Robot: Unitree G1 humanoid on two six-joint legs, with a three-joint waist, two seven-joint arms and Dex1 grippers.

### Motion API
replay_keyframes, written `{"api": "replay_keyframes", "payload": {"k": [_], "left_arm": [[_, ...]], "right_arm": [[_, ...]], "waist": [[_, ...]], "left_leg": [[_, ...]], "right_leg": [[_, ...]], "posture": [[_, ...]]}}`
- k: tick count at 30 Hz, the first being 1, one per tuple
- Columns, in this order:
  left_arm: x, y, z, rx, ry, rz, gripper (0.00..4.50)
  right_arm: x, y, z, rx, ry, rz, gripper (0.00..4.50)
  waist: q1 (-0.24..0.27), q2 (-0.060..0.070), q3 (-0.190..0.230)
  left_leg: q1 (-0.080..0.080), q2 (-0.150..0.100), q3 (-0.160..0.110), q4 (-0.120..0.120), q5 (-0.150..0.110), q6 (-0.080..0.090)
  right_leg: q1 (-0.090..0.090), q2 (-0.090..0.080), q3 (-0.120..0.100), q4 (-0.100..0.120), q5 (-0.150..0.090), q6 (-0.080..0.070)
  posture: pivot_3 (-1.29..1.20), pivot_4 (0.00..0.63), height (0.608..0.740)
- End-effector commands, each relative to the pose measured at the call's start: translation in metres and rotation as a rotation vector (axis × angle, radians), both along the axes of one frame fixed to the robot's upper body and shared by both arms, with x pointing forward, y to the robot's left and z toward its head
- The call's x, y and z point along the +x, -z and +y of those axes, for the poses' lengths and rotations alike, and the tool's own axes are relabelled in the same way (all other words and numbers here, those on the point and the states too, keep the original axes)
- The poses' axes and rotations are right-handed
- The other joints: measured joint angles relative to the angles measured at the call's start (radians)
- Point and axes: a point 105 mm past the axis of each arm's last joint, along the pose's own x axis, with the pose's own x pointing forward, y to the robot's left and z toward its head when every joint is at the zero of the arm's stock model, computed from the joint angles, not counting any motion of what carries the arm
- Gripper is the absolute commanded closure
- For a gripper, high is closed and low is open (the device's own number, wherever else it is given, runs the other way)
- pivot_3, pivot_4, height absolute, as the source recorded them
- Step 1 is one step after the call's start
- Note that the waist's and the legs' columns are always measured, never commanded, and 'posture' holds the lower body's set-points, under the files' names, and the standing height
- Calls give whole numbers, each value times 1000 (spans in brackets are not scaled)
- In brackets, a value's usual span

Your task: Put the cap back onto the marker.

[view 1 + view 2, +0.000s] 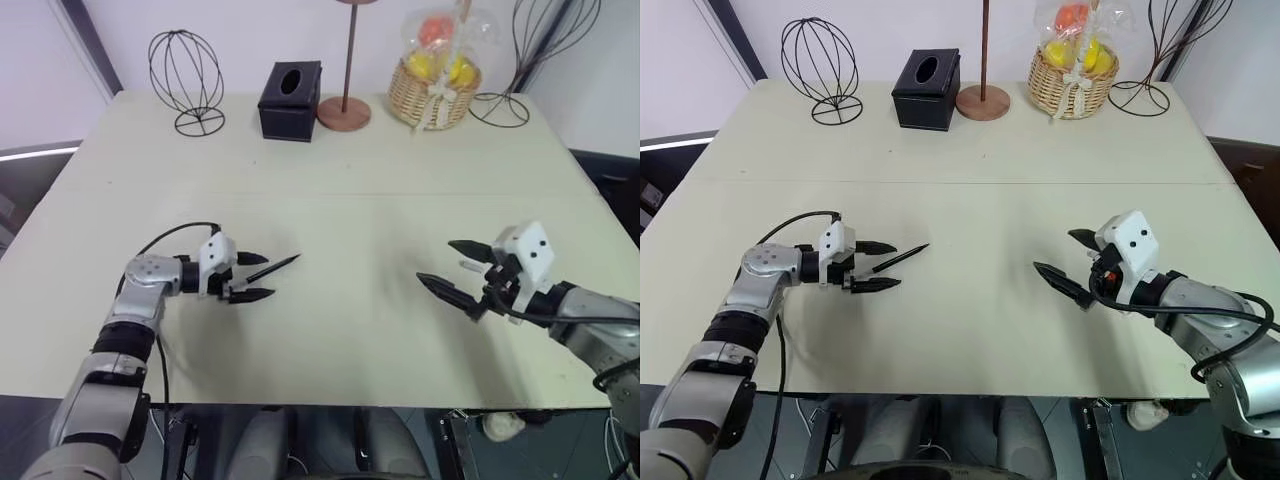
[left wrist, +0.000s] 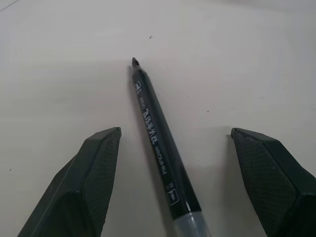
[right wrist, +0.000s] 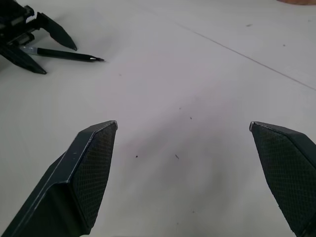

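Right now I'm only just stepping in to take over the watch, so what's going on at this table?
The left gripper hangs over the pale table with the slim black marker between its open fingers, pointed tip bare and aimed toward the right gripper. From the left wrist view the fingers stand apart from the marker. The right gripper is open too, and empty. I can't find the cap.

Silver jointed arms, white wrist housings, black cables, black pointed textured pincer fingers [image 2: 94, 177]
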Motion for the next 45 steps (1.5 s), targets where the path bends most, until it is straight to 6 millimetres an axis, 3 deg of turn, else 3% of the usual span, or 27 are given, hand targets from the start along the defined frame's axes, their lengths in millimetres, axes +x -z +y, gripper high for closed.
{"api": "replay_keyframes", "payload": {"k": [1,6,10,24,38,45], "left_arm": [[3,-25,8,14,3,-49,766],[-3,-41,12,25,11,-66,766],[-5,-47,2,8,16,-79,766],[8,-19,-28,-45,-56,-73,766],[20,-10,-29,-62,-133,-79,766],[12,-6,-30,-97,-134,15,766]], "right_arm": [[-1,-7,0,-2,5,-47,52],[1,-6,0,7,12,-53,52],[3,-2,3,17,6,-49,52],[2,2,7,25,13,-51,52],[0,3,9,34,30,-61,52],[0,7,9,17,30,-56,52]], "waist": [[-4,0,0],[-5,0,0],[-5,0,0],[-3,0,0],[-2,0,0],[-2,0,0]], "left_leg": [[0,0,0,0,0,0],[0,0,0,0,0,0],[0,0,0,0,0,0],[0,0,0,0,0,0],[0,0,0,0,0,0],[1,0,0,0,0,0]], "right_leg": [[0,0,0,0,0,0],[0,0,0,0,0,0],[0,0,0,0,0,0],[0,0,0,0,0,0],[0,0,0,1,0,0],[0,0,0,1,0,0]], "posture": [[0,150,740],[0,150,740],[0,150,740],[0,150,740],[0,150,740],[0,150,740]]}}
